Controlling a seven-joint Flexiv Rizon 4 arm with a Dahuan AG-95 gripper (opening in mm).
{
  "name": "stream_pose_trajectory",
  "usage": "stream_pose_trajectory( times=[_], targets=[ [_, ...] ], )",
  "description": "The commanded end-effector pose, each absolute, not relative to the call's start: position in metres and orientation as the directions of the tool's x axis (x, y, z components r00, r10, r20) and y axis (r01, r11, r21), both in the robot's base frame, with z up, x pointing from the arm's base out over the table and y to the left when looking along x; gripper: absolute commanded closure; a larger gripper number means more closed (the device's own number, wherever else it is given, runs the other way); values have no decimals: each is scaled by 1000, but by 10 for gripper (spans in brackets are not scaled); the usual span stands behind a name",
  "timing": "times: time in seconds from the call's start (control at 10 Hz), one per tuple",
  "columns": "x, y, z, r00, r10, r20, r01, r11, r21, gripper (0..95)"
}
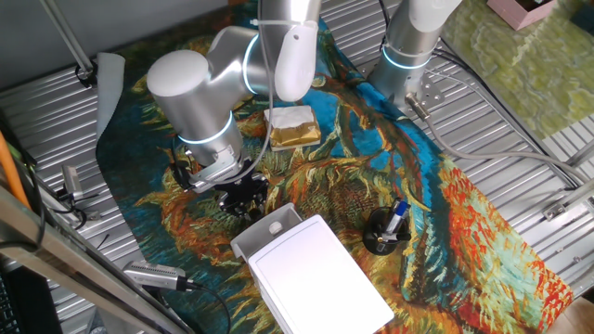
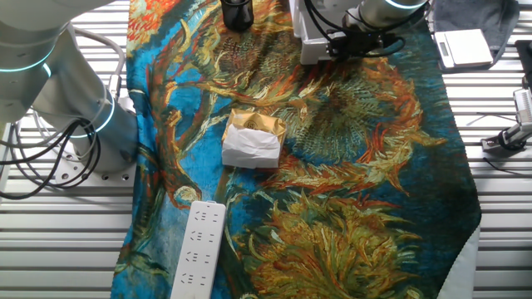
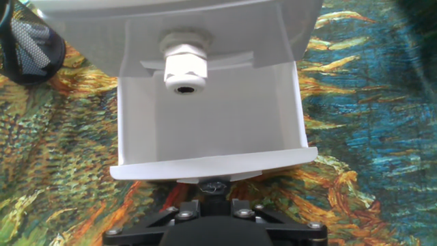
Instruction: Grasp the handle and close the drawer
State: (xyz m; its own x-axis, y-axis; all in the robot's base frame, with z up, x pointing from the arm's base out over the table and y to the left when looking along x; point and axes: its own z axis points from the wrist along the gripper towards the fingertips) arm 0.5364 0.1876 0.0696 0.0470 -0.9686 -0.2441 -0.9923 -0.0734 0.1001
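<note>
The white flat-topped box (image 1: 320,278) lies at the near side of the cloth. Its light-grey drawer (image 1: 263,234) stands pulled out towards my gripper. In the hand view the drawer tray (image 3: 205,130) is open and empty, its front rim just beyond my fingers. A small round whitish fitting (image 3: 184,68), not the handle, sits at the far end of the tray by the box face; it also shows in one fixed view (image 1: 275,225). My black gripper (image 1: 245,199) (image 3: 213,201) is just short of the drawer's front rim, fingers closed on the drawer's handle, a dark knob. In the other fixed view the gripper (image 2: 356,40) is beside the drawer (image 2: 309,46).
A tan-and-white sponge block (image 1: 292,126) (image 2: 252,141) lies mid-cloth behind the arm. A black cup with a pen (image 1: 385,232) stands right of the box. A white power strip (image 2: 198,249) lies at the cloth's edge. A second arm's base (image 1: 408,56) stands at the back.
</note>
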Motion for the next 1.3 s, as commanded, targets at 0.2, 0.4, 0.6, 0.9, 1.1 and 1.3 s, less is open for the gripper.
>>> stream_pose_trajectory(
  times=[0.2, 0.4, 0.6, 0.9, 1.1, 1.3],
  targets=[
    [537, 188, 69, 42, -968, -247, -993, -68, 99, 950],
    [536, 188, 69, 38, -968, -248, -993, -65, 99, 950],
    [535, 189, 69, 34, -968, -248, -993, -60, 98, 950],
    [535, 192, 68, 23, -969, -246, -994, -49, 99, 950],
    [534, 195, 69, 17, -969, -245, -994, -43, 99, 950],
    [533, 197, 71, 13, -970, -242, -994, -38, 101, 950]
  ],
)
